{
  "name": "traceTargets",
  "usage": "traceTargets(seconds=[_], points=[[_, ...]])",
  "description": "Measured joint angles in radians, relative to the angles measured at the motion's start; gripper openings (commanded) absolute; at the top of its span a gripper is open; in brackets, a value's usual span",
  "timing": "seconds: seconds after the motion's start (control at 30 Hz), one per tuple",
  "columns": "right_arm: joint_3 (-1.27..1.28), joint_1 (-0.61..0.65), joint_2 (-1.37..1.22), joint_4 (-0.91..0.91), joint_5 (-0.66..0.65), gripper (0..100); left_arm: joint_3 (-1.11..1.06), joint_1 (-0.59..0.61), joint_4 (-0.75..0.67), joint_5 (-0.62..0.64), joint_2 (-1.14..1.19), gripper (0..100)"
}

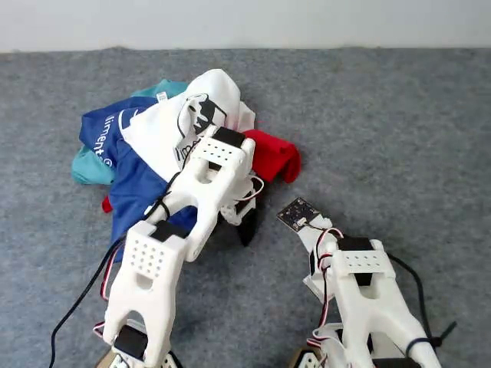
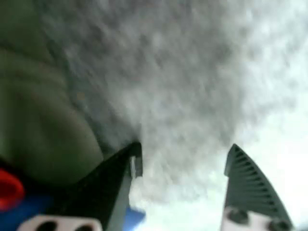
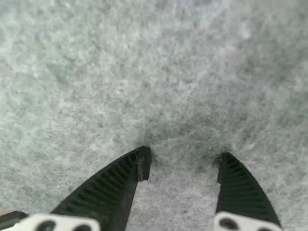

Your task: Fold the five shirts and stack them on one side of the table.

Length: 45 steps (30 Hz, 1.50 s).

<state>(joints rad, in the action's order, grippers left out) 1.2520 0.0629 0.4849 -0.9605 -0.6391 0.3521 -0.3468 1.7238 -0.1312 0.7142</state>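
A heap of shirts lies at the back left of the grey felt table (image 1: 383, 123). A white shirt (image 1: 173, 126) with a dark print is on top, over a blue shirt (image 1: 134, 192), a teal shirt (image 1: 88, 165) and a red shirt (image 1: 272, 157). My left gripper (image 2: 185, 161) is open and empty, low over bare felt at the heap's near edge (image 1: 245, 226). Beside its fingers I see dark green fabric (image 2: 38, 120), a bit of red (image 2: 9, 190) and blue (image 2: 29, 209). My right gripper (image 3: 183, 161) is open just above bare felt, holding nothing.
The right arm (image 1: 368, 284) stands at the front right, its wrist board (image 1: 299, 215) near the red shirt. A black cable (image 1: 77, 299) trails along the front left. Open felt stretches across the right half and the back of the table.
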Motion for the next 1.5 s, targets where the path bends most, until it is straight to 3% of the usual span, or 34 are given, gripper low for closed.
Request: traceTargets(seconds=[0.27, 0.53, 0.73, 0.87, 0.97, 1.17, 1.5], points=[[0.000, 0.000, 0.000, 0.000, 0.000, 23.2, -0.295, 0.009, 0.008, -0.009, -0.571, 28], [0.002, 0.000, 0.005, 0.000, -0.032, 23.2, -0.482, 0.219, 0.012, -0.109, -0.945, 28], [-0.025, -0.012, 0.005, -0.006, 0.028, 23.2, -0.505, 0.371, -0.074, -0.129, -0.967, 28], [-0.129, -0.118, -0.017, -0.054, 0.206, 23.2, -0.514, 0.384, -0.153, -0.132, -0.967, 28], [-0.195, -0.219, -0.017, -0.114, 0.262, 23.2, -0.516, 0.393, -0.247, -0.117, -0.951, 28], [-0.209, -0.293, -0.017, -0.129, 0.273, 23.1, -0.516, 0.361, -0.428, -0.025, -0.744, 28], [-0.209, -0.299, -0.017, -0.129, 0.273, 23.1, -0.506, 0.255, -0.555, -0.011, -0.423, 27]])
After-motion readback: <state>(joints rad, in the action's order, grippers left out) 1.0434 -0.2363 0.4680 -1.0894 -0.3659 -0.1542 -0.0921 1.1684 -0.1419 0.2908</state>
